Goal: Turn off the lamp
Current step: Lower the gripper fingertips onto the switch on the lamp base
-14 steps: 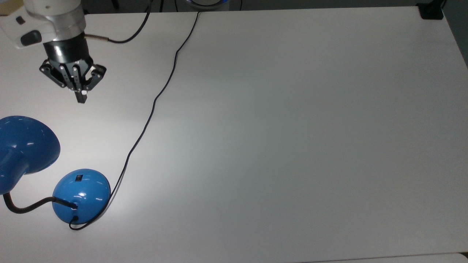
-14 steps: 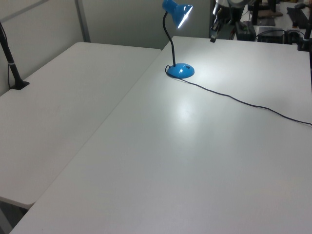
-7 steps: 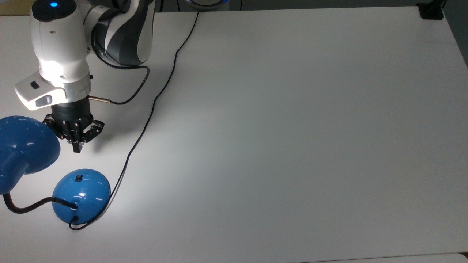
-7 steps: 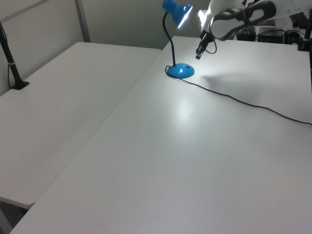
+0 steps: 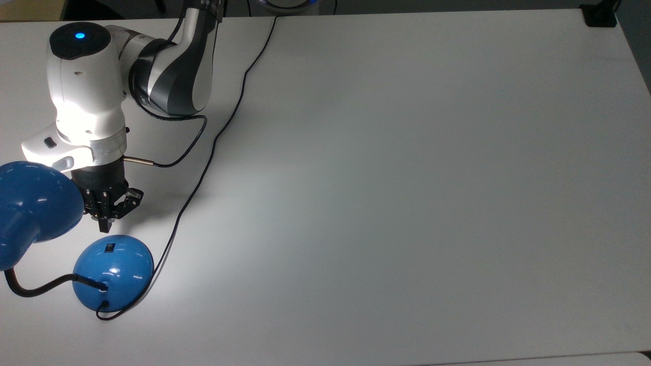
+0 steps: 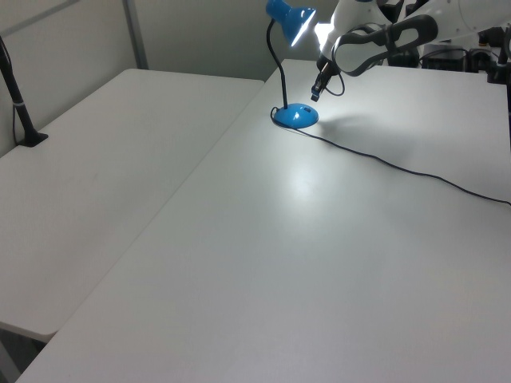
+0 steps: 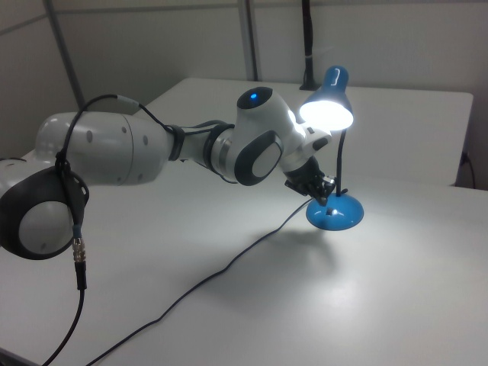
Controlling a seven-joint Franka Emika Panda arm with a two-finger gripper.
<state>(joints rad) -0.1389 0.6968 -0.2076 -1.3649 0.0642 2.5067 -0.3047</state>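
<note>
The blue lamp stands at the top view's lower left, and its domed base [image 5: 113, 272] carries a small black switch [image 5: 108, 248]. A black gooseneck [image 5: 35, 291] leads to the bell shade [image 5: 30, 203]. The lamp is lit: its shade [image 7: 329, 107] glows in the right view and a bright patch lies on the table. My gripper [image 5: 106, 226] is shut with nothing in it and points down, just above the switch side of the base. In the left view the gripper [image 6: 314, 94] hangs a little above the base [image 6: 295, 116]. In the right view the gripper [image 7: 326, 200] sits right over the base [image 7: 335, 214].
The lamp's thin black cord [image 5: 213, 145] snakes from the base to the table's far edge. A black clamp [image 5: 599, 15] sits at the top view's upper right corner. A second table [image 6: 96, 159] with a black post [image 6: 20, 104] adjoins in the left view.
My gripper has travelled from the top view's upper left down towards the lamp base, dropping lower, and now hovers by the switch. It stays shut. The lamp has not moved.
</note>
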